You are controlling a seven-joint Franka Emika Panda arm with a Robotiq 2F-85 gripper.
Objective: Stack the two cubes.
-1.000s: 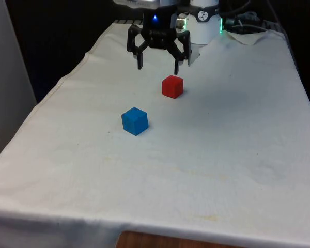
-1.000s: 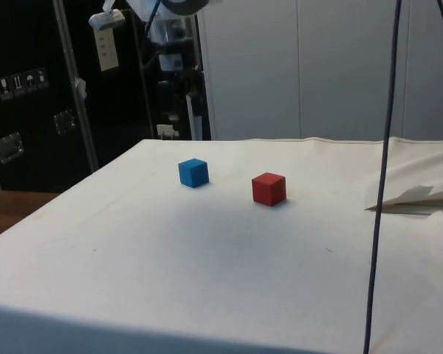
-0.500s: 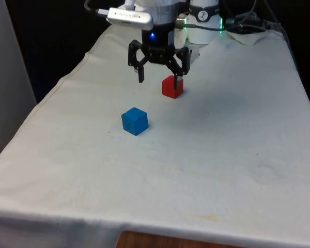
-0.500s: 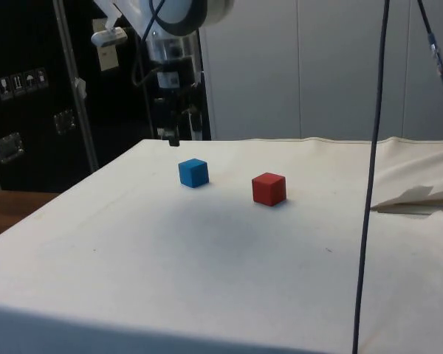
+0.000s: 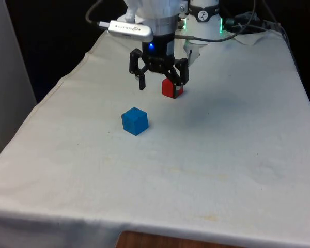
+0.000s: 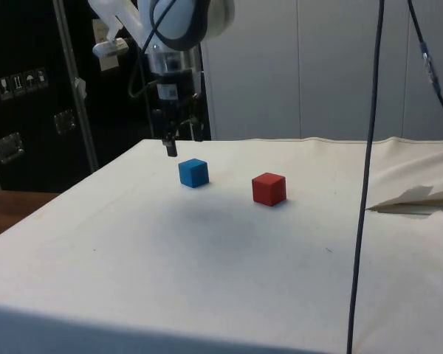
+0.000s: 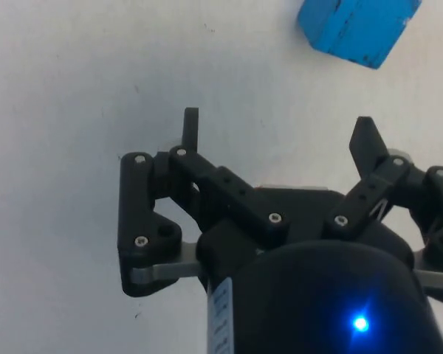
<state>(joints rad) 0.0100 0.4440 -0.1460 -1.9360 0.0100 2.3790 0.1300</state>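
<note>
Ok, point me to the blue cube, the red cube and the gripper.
blue cube [image 5: 135, 121]: front view, middle of its near faces.
red cube [image 6: 269, 189]: side view, its front face.
gripper [image 5: 158, 82]: front view, midway between its fingertips.

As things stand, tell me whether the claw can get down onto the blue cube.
Probably yes: the claw hangs open above the cloth, the blue cube sits apart from the red cube, nothing between.

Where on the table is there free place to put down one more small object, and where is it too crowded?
The near half of the white cloth, in front of the blue cube, is bare, and so is the stretch on the front view's right of the red cube. It is crowded around the two cubes, where the open gripper hangs above the cloth.
</note>
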